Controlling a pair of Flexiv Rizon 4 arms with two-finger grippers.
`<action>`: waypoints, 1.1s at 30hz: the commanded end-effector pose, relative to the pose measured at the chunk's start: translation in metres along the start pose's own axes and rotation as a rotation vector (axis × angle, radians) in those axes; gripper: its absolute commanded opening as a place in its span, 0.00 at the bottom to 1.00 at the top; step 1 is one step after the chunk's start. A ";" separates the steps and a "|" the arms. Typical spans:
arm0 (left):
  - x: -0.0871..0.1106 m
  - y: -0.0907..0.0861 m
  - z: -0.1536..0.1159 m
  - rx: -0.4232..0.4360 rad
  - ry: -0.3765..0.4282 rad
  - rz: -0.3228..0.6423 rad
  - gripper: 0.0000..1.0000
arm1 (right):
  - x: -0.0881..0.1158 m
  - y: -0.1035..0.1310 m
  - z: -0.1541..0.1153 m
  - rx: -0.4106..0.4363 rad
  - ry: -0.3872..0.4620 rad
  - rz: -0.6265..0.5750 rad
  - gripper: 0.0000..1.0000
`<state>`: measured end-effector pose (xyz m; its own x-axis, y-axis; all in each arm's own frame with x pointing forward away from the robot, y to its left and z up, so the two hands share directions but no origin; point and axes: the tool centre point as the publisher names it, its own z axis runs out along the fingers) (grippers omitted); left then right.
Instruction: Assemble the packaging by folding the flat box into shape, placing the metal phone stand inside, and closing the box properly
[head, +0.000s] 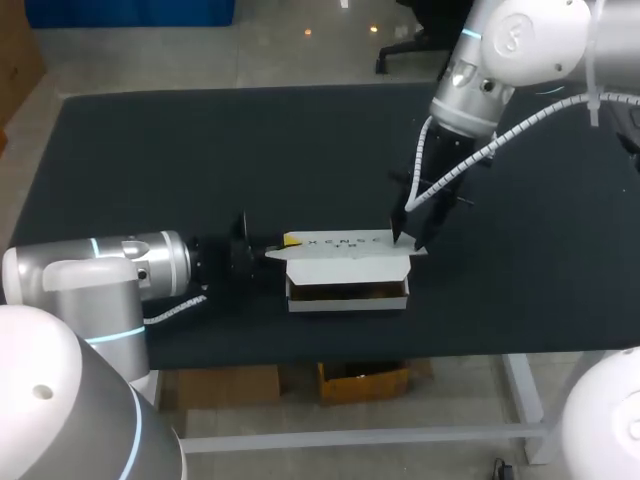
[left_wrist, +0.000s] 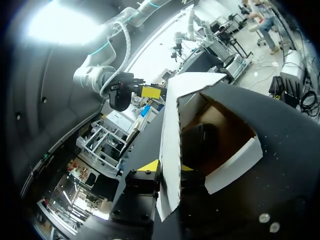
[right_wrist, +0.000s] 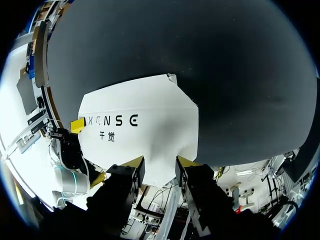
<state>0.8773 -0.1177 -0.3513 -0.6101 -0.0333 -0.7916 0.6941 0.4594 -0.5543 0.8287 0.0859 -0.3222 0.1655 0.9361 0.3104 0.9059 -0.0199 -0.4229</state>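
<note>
- Head view: box (head: 345, 298) sits open at the near middle of the dark surface (head: 200, 150), its lid (head: 345, 250) raised. Left gripper (head: 280, 247) is at the lid's left end and right gripper (head: 409, 240) comes down on its right end.
- Left wrist view: left gripper (left_wrist: 168, 167) is opening around the lid (left_wrist: 172, 125), one yellow tip on each face. A dark phone stand (left_wrist: 200, 142) lies inside the box (left_wrist: 235, 162).
- Right wrist view: right gripper (right_wrist: 159, 165) has its fingers apart over the lid's (right_wrist: 145, 125) near edge, not pinching it.
</note>
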 end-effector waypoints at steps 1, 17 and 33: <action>0.002 -0.002 -0.003 -0.002 -0.007 0.000 0.15 | -0.002 0.000 0.004 -0.001 0.005 -0.002 0.37; -0.003 -0.005 -0.016 -0.006 -0.027 0.002 0.23 | -0.007 -0.001 0.011 0.007 0.019 0.004 0.35; -0.001 -0.004 -0.051 -0.066 -0.034 0.015 0.46 | -0.003 0.002 0.014 0.004 0.025 -0.007 0.35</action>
<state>0.8659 -0.0812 -0.3403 -0.5907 -0.0479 -0.8054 0.6796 0.5086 -0.5287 0.8239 0.0876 -0.3342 0.1702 0.9277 0.3324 0.9057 -0.0144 -0.4237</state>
